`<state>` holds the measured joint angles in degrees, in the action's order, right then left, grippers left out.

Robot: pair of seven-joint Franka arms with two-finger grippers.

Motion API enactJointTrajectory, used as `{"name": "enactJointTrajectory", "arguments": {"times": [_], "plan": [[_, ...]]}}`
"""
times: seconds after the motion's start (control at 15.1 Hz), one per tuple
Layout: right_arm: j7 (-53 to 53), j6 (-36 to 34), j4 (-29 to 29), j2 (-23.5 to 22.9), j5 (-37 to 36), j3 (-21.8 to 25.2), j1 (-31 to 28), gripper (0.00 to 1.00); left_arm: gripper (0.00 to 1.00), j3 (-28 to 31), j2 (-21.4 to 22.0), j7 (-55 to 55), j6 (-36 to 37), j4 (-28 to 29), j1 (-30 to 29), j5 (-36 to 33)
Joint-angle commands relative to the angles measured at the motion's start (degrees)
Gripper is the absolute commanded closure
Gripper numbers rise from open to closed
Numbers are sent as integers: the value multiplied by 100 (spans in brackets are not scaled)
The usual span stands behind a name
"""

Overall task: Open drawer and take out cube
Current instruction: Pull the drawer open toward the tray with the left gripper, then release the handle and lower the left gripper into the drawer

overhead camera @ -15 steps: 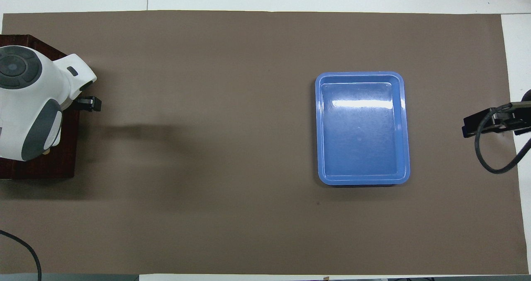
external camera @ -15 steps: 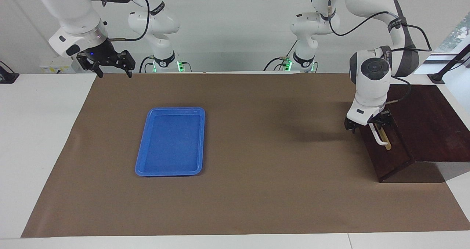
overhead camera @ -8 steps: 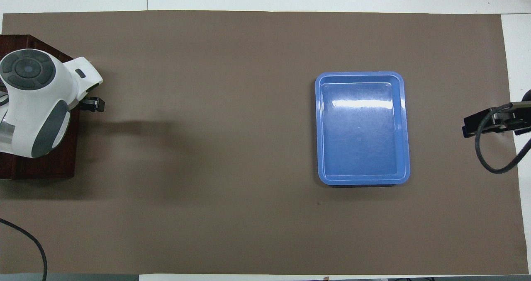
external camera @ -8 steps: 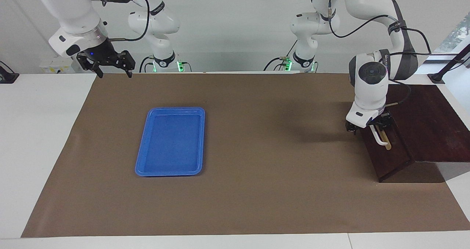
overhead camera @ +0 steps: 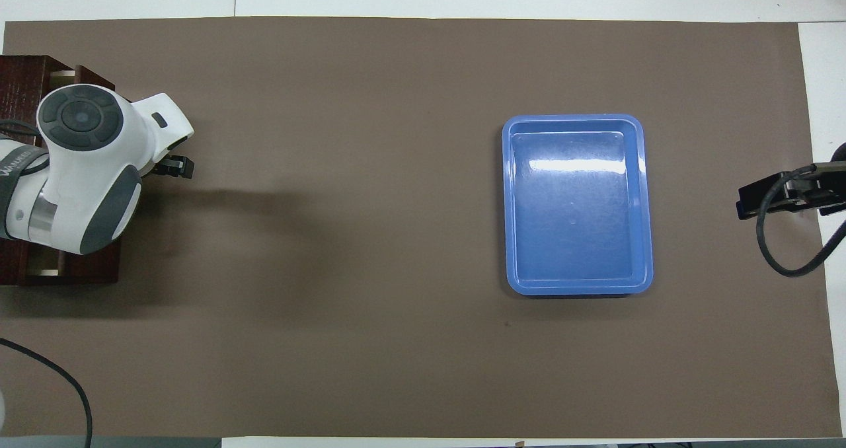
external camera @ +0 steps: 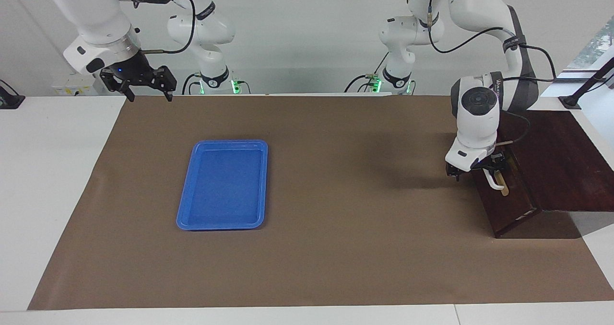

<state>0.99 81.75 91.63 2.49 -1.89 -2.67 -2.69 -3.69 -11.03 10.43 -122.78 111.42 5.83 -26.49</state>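
Observation:
The drawer [external camera: 509, 204] has a dark brown front and sits in a dark wooden box [external camera: 561, 157] at the left arm's end of the table. It is pulled out a little, and a thin pale strip of its side shows. My left gripper [external camera: 488, 168] is open at the end of the white bar handle [external camera: 495, 182] nearer the robots. In the overhead view the left hand [overhead camera: 173, 166] covers most of the drawer [overhead camera: 92, 267]. The cube is hidden. My right gripper [external camera: 146, 91] waits open and empty in the air, over the mat's edge at the right arm's end.
A blue tray [external camera: 187, 217] lies empty on the brown mat [external camera: 336, 248], toward the right arm's end; it also shows in the overhead view [overhead camera: 644, 203]. White table surface borders the mat.
My left gripper has moved away from the box with the handle, drawing the drawer slightly out; pale side strips now show. The right arm has not moved.

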Motion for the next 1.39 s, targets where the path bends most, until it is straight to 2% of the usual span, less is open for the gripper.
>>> {"name": "enactJointTrajectory", "arguments": {"times": [0.0,0.4,0.53,0.86,0.99,1.13,1.32], "plan": [[112,52,127,112,-4,-58,-109,0,0,0,57,91,122,126,436,495],[112,52,135,120,-4,-58,-118,0,0,0,57,108,368,12,665,566],[112,52,127,120,-4,-58,-118,0,0,0,39,73,788,-356,674,627],[112,43,127,120,-4,-58,-118,0,0,18,30,125,2213,-1832,674,1759],[112,52,127,120,-4,-58,-118,0,0,44,135,204,2564,-2044,613,1911],[112,52,127,120,-4,-58,-118,0,0,79,320,642,2819,-2168,499,2007],[112,52,127,120,-4,-58,-118,0,0,79,513,2176,2917,-2081,183,2078]]}}
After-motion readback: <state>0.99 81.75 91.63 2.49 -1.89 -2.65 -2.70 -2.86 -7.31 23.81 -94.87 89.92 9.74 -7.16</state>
